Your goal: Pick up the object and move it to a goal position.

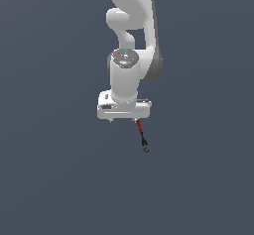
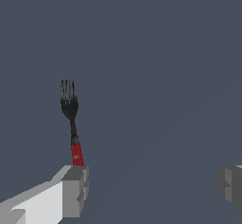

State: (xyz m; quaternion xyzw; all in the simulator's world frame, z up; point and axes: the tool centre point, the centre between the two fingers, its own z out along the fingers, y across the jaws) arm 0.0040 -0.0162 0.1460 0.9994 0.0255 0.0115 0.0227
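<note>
Now we see, going left to right in the wrist view, one gray finger [image 2: 74,190] with the fork [image 2: 71,124] lying beyond it, its red handle beside the finger and its black prongs pointing away, then a wide gap, then the other finger. So our gripper [image 2: 151,187] is spread wide, pinching nothing. From outside, the fork [image 1: 142,137] pokes out under the white arm [image 1: 128,55].
</note>
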